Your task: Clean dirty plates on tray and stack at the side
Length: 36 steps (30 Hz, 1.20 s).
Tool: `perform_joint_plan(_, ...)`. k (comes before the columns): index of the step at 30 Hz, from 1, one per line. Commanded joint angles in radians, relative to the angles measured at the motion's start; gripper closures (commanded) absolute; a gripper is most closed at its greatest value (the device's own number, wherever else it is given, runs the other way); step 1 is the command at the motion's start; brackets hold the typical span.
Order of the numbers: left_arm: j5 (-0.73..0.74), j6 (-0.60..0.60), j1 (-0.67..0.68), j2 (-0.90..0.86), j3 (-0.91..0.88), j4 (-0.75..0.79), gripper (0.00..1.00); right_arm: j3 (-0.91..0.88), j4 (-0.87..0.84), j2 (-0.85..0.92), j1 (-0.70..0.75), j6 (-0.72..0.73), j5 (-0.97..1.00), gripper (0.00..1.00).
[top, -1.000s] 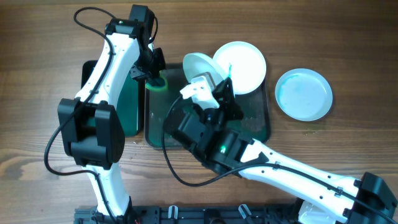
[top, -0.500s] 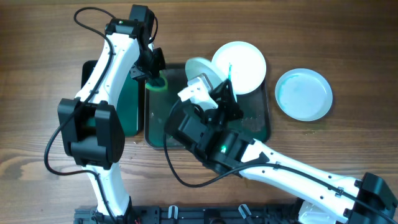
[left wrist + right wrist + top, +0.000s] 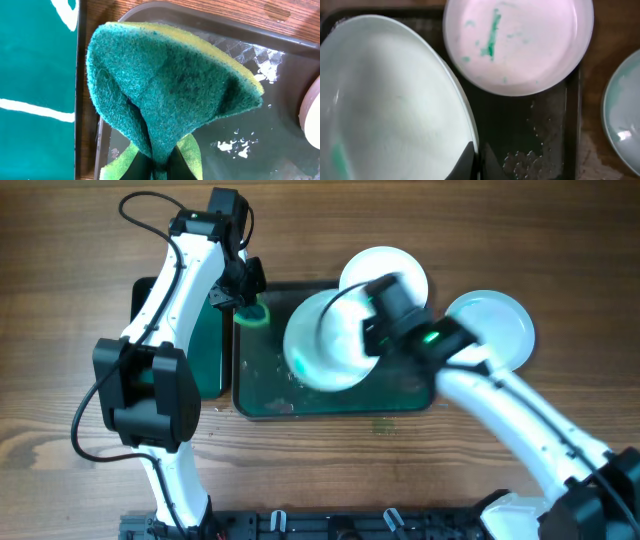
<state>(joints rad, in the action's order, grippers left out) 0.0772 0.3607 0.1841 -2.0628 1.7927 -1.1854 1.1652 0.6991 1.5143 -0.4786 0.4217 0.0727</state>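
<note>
Left gripper (image 3: 155,169): clamped tight on the green sponge (image 3: 170,85), which was folded between its fingers, over the tray's (image 3: 330,405) far-left corner.
Right gripper (image 3: 474,159): fingers nearly together, pinching the rim of the held plate (image 3: 322,342).
Held plate: tilted over the tray's middle, with a teal smear near one edge.
Second plate (image 3: 517,45): lay at the tray's far-right corner, a teal streak inside it, its edge overlapping the tray's rim.
Third plate (image 3: 495,330): sat on the table (image 3: 60,260) just right of the tray, partly hidden by the right arm.
Sponge tray (image 3: 212,355): just left of the tray.
Tray: wet and flecked with white.
</note>
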Motion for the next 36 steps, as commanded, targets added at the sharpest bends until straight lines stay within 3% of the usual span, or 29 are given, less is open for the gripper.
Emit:
perform_joint_plan(1, 0.012, -0.013, 0.003, 0.000, 0.013, 0.003, 0.96, -0.002, 0.005, -0.020, 0.250, 0.024, -0.319, 0.96)
perform_joint_plan(4, 0.012, -0.013, 0.003, 0.000, 0.013, 0.003, 0.96, -0.002, 0.044, -0.019, 0.428, 0.017, -0.298, 0.96)
perform_joint_plan(11, 0.012, -0.013, 0.003, 0.000, 0.013, 0.003, 0.96, -0.043, 0.117, -0.006, 0.716, 0.029, -0.003, 0.96)
perform_joint_plan(23, 0.012, -0.013, 0.003, 0.000, 0.013, 0.003, 0.96, -0.217, -0.119, 0.068, 0.766, 0.050, 0.114, 0.95)
perform_joint_plan(25, 0.012, -0.013, 0.003, 0.000, 0.013, 0.003, 0.96, -0.217, -0.119, 0.077, 0.766, 0.049, 0.107, 0.82)
perform_joint_plan(27, 0.012, -0.013, 0.003, 0.000, 0.013, 0.003, 0.96, -0.202, -0.110, 0.075, 0.766, 0.039, 0.084, 0.55)
perform_joint_plan(29, 0.012, -0.013, 0.003, 0.000, 0.013, 0.004, 0.96, -0.150, -0.071, 0.075, 0.765, -0.010, 0.013, 0.50)
perform_joint_plan(33, 0.012, -0.013, 0.003, 0.000, 0.013, 0.006, 0.96, 0.007, 0.013, 0.076, 0.744, -0.125, -0.208, 0.50)
perform_joint_plan(36, 0.012, -0.013, 0.003, 0.000, 0.013, 0.006, 0.96, 0.121, 0.012, 0.089, 0.674, -0.159, -0.343, 0.43)
